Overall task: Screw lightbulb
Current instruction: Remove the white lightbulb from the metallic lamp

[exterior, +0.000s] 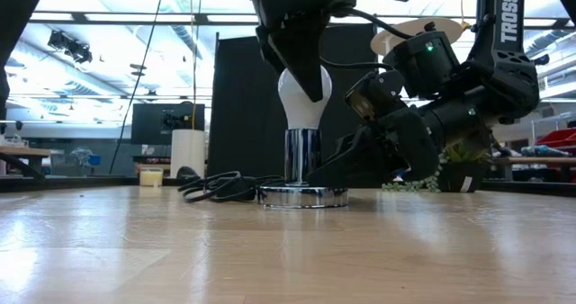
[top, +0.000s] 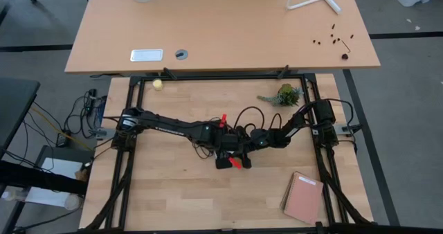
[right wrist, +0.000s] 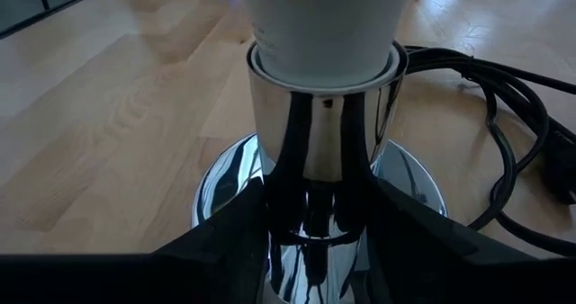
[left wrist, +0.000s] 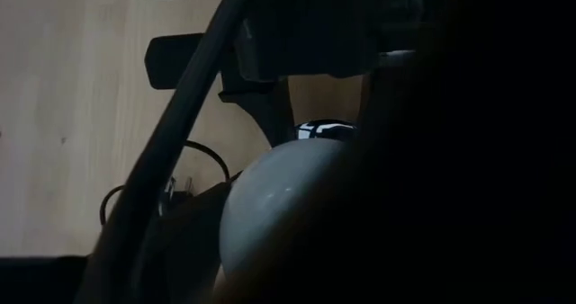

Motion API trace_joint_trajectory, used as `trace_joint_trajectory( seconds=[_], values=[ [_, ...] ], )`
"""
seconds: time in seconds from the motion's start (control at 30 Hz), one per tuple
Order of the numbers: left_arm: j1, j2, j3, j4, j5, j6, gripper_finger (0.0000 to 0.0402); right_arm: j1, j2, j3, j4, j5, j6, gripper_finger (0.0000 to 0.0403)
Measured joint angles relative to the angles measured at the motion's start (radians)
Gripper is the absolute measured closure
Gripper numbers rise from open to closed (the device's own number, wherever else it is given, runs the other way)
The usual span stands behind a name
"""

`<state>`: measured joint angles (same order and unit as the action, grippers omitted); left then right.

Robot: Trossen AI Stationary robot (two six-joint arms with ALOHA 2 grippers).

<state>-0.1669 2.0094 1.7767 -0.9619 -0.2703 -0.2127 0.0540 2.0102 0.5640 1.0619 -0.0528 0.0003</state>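
The bulb (exterior: 303,95) is standing upright in the chrome socket (exterior: 303,171), near the middle of the desk (top: 173,192), with its neck seated in the socket's collar, as the right wrist view shows (right wrist: 324,25). The socket is resting on a round chrome base, and a black cord (exterior: 220,187) is lying coiled on the desk just beside it. The left tool (exterior: 304,66) is being held above the bulb, reaching down from overhead, and its dark fingers are being closed around the bulb's rounded top; in the left wrist view the white globe (left wrist: 279,205) is filling the space between them. The right tool (exterior: 346,169) is being held low at the desk surface, tilted down from the right, and its fingers (right wrist: 225,228) are being clamped on either side of the socket's stem (right wrist: 319,160), just above the base. In the high view both arms are meeting at the middle of the desk, the left tool (top: 228,154) touching close to the right tool (top: 259,140). A small potted plant (top: 285,94) is standing near the far right of the desk, a small yellowish candle or jar is standing at the far left corner, and a reddish notebook (top: 303,196) is lying at the near right.
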Motion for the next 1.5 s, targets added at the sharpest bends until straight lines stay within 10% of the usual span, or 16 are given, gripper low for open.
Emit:
trace_joint_trajectory(
  seconds=[1.5],
  values=[
    [0.011, 0.057, 0.149, -0.199, 0.040, 0.212, 0.0010, -0.005, 0.000, -0.001, -0.005, -0.016, 0.000, 0.0202]
  ],
)
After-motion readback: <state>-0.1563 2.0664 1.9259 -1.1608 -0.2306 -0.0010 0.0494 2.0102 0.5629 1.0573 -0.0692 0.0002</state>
